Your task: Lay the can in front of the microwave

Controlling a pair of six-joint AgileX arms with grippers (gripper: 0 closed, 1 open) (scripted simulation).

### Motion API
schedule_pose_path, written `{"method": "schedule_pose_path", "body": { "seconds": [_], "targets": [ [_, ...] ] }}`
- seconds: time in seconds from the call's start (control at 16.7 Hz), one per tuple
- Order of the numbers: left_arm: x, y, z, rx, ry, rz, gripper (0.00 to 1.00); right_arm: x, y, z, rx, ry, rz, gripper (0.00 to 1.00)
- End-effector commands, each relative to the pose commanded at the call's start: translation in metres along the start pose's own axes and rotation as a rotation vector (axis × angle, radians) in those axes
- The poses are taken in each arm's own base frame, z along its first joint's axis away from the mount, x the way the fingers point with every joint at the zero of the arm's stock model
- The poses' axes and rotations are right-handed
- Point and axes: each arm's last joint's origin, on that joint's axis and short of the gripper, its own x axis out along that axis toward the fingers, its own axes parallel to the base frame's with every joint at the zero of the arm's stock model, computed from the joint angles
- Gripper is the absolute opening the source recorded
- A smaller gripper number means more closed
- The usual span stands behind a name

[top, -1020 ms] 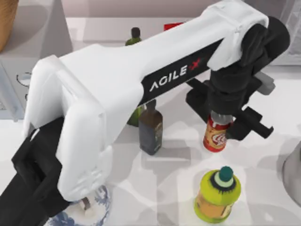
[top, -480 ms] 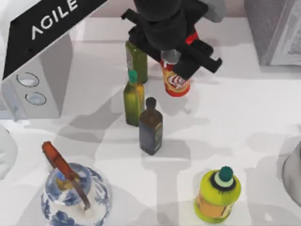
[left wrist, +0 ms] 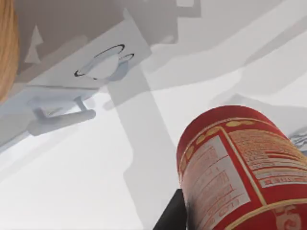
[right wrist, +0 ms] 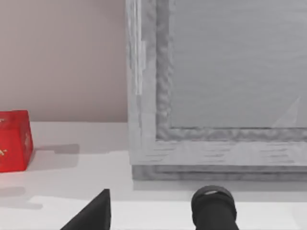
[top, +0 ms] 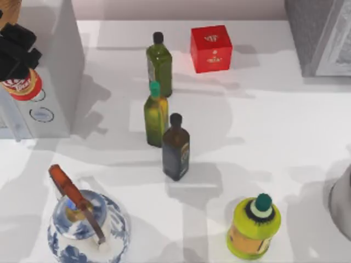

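The can [top: 23,87], red with a white-and-yellow logo, hangs at the table's far left over the front panel of the microwave [top: 57,60]. My left gripper [top: 17,64] is shut on its top, and the can stays upright. One round dial [top: 41,115] shows just below the can. In the left wrist view the can [left wrist: 240,167] looms close, with a black finger [left wrist: 170,215] beside it, and the microwave's dial [left wrist: 103,67] and door handle [left wrist: 62,122] lie beyond. My right gripper [right wrist: 153,220] is out of the top view, facing the back right, open.
Three dark bottles [top: 159,63] [top: 155,114] [top: 176,147] stand mid-table, a red box [top: 211,48] behind them. A blue-white teapot [top: 82,224] sits front left, a yellow-green bottle [top: 253,226] front right. A speckled grey appliance [top: 318,33] fills the back right corner.
My left arm swung from the table's back middle to the far left, carrying the can with it. The red box behind the bottles has come into sight.
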Motion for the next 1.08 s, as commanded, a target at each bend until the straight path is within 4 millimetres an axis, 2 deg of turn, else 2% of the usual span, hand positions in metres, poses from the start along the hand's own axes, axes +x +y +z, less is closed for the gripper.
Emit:
{"method": "schedule_pose_path", "body": {
  "seconds": [0.12, 0.24, 0.48, 0.66, 0.84, 1.08],
  "targets": [
    [0.0, 0.026, -0.042, -0.079, 0.035, 0.044, 0.0, 0.0, 0.0, 0.0, 0.0, 0.0, 0.0, 1.0],
    [0.01, 0.048, -0.079, -0.167, 0.079, 0.076, 0.0, 0.0, 0.0, 0.0, 0.0, 0.0, 0.0, 1.0],
    [0.051, 0.092, -0.142, -0.353, 0.171, 0.095, 0.0, 0.0, 0.0, 0.0, 0.0, 0.0, 0.0, 1.0],
    [0.085, 0.116, -0.183, -0.47, 0.218, 0.082, 0.0, 0.0, 0.0, 0.0, 0.0, 0.0, 0.0, 1.0],
    [0.107, 0.129, -0.21, -0.543, 0.24, 0.067, 0.0, 0.0, 0.0, 0.0, 0.0, 0.0, 0.0, 1.0],
    [0.111, 0.13, -0.214, -0.553, 0.243, 0.064, 0.0, 0.0, 0.0, 0.0, 0.0, 0.0, 0.0, 1.0]
  ]
}}
